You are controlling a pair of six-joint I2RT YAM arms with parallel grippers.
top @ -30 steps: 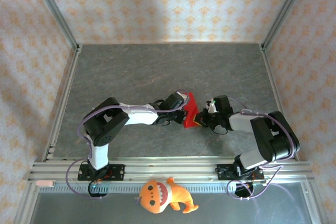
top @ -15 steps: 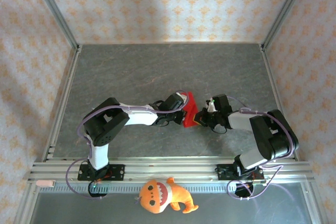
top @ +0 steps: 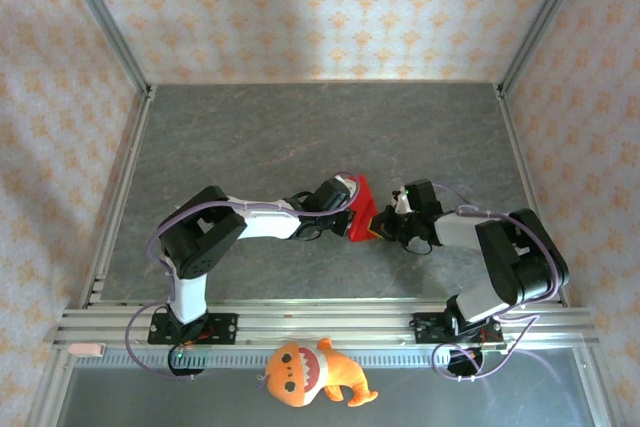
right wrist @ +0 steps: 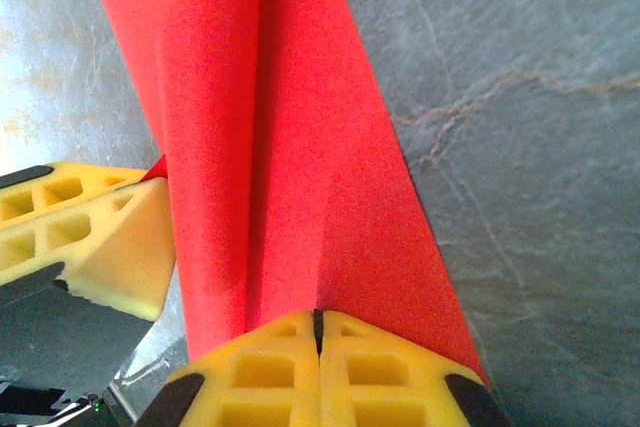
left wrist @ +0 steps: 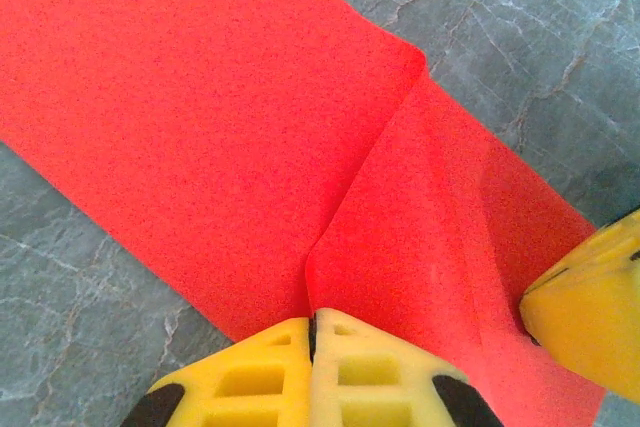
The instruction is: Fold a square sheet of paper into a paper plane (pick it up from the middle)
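Held still: right pincer (right wrist: pixel 318 319) | it and left pincer (left wrist: pixel 312 322) clamped shut on red sheet (left wrist: pixel 200 117)

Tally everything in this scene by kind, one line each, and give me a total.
red paper sheet: 1
orange plush toy: 1
grippers: 2, the left gripper and the right gripper
total: 4

red paper (left wrist: pixel 200 117) cropped, pinched edge hidden
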